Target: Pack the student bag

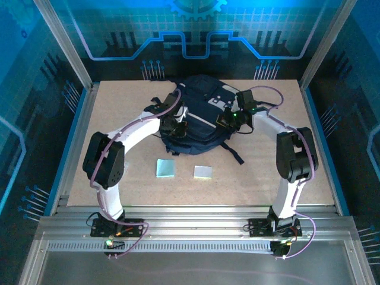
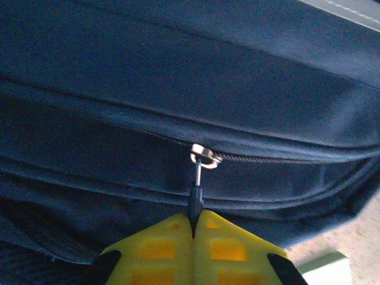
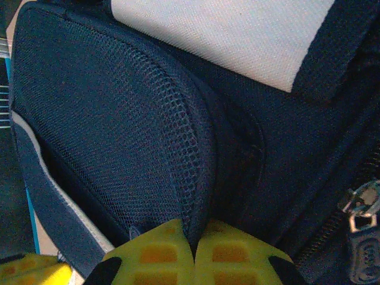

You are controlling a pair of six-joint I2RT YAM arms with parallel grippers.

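Blue-lit panels wall in a brown table (image 1: 261, 178); from above, your bag (image 1: 205, 98) lies at its far middle, a strap (image 1: 236, 155) trailing toward you. Your left gripper (image 1: 178, 127) sits against the bag's near left side and your right gripper (image 1: 228, 122) against its near right side; from up here you cannot tell how either is set. A pale square (image 1: 165, 168) and a second square (image 1: 203, 172) lie on the bare board near the bag, apart from both grippers. On your left wrist camera, the yellow fingers (image 2: 160, 249) are pressed together, pinching the dark pull (image 2: 195, 205) that hangs from the silver slider (image 2: 205, 155) of a zip running across navy fabric. On your right wrist camera, the yellow fingers (image 3: 154, 252) are pressed together on the rim of the mesh pocket (image 3: 107, 136), its edge caught between them. A grey-white patch (image 3: 237, 29) shows above, and another zip tab (image 3: 363, 240) hangs at the right edge.
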